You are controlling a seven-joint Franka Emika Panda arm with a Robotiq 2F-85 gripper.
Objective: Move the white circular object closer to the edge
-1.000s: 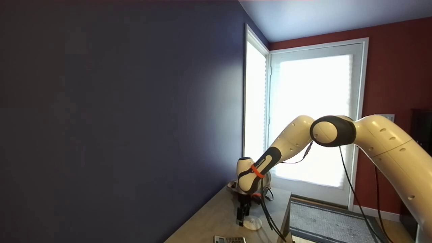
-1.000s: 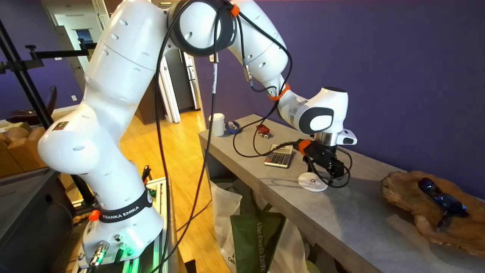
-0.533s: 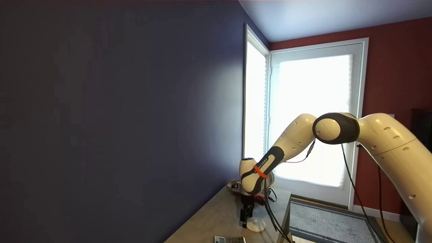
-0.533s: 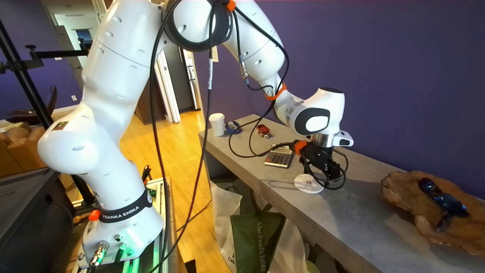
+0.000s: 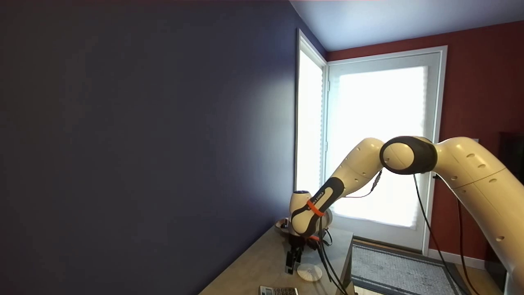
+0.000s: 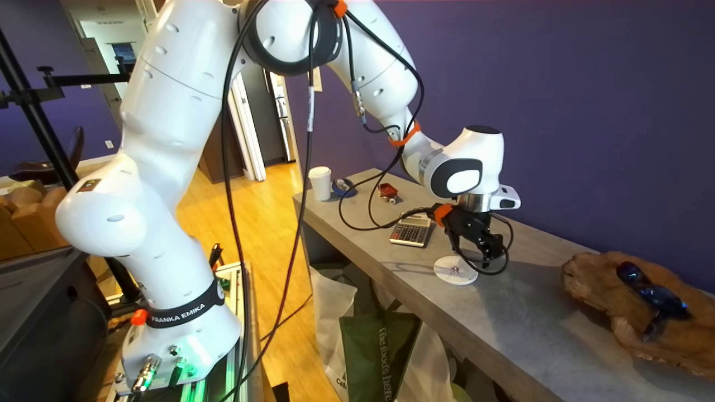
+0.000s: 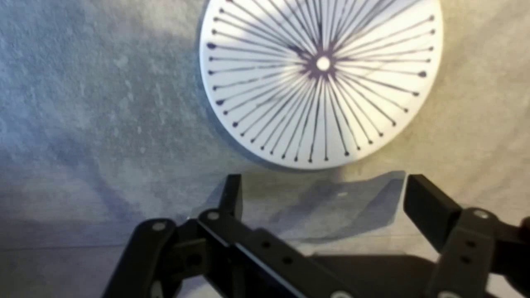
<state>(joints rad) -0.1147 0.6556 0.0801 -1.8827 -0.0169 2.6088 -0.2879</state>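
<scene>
Disc (image 6: pixel 456 270) (wht, dk spokes) lay flat on bench (image 6: pixel 530 318), nearer edge opp. wall (image 6: pixel 558 123); hand (image 7: pixel 326 188), spread wide, hung just beside it, twd wall edge.

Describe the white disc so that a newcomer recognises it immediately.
A grey counter runs along the purple wall. On it, beside the robot's hand, lies the white disc. Unlike the rectangular calculator, it is round, with dark lines radiating from its centre.

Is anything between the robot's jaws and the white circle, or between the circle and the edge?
Nothing visible stands between the gripper and the white disc. No object sits between the disc and the counter edge either, though black cables hang nearby, seemingly overhead.
</scene>
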